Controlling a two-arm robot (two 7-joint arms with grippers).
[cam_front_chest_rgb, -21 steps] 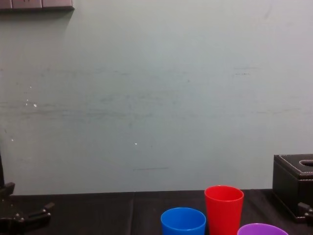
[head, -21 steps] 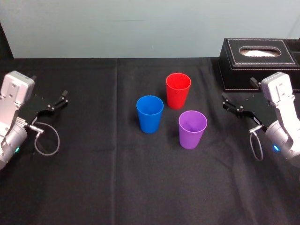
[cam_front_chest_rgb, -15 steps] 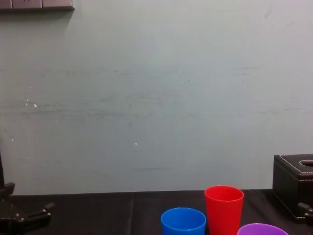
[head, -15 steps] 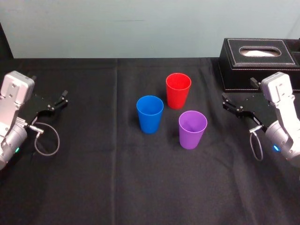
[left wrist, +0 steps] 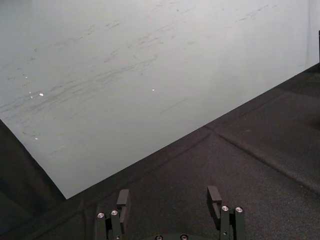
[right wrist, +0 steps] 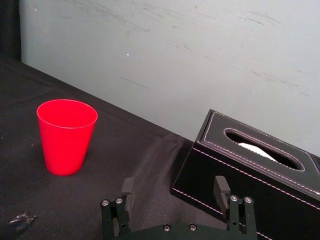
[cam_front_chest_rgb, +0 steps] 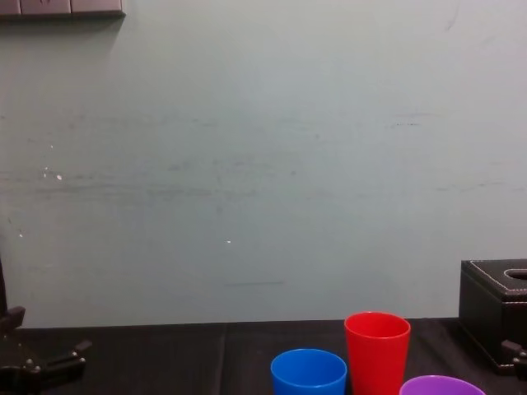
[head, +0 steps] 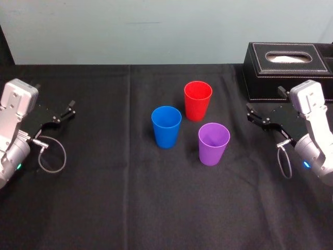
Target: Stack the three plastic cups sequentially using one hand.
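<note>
I log the red cup (head: pixel 197 100) farthest back, the blue cup (head: pixel 166 126) nearer and to its left, and the purple cup (head: pixel 213 143) nearest on the right. All three stand upright and empty on the black surface (head: pixel 130 198), close together but apart, none nested. The right gripper (head: pixel 251 114) sits low, just in front of the tissue box (head: pixel 286 70) with white tissue at its slot; its jaws are apart and empty, aimed toward the back wall, with the purple cup closest but clear of them. The left gripper (head: pixel 70 108) rests at far left, jaws also apart, well apart from the cups.
</note>
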